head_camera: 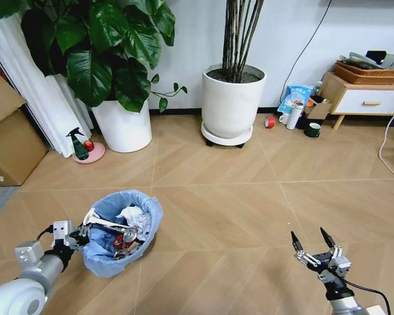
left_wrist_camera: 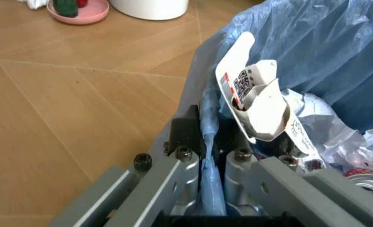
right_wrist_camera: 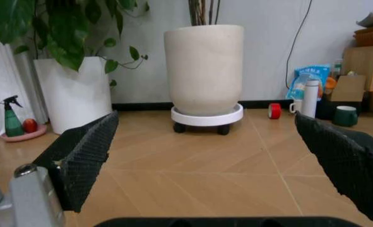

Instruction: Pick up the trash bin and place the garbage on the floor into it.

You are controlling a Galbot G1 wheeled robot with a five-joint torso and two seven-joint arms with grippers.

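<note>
The trash bin with its crinkly light blue bag sits at the lower left of the head view on the chevron wooden floor. Inside it lie pieces of garbage: crumpled white tissues, a white printed wrapper and a red piece. My left gripper is shut on the bin's bagged rim at its near left side. At the lower right my right gripper hangs above bare floor, open, its dark fingers spread with nothing between them.
Two white plant pots stand by the back wall. A green spray bottle rests on a pink dish. A cardboard box is at the left. A red tape roll, cups and a wooden cabinet are at the back right.
</note>
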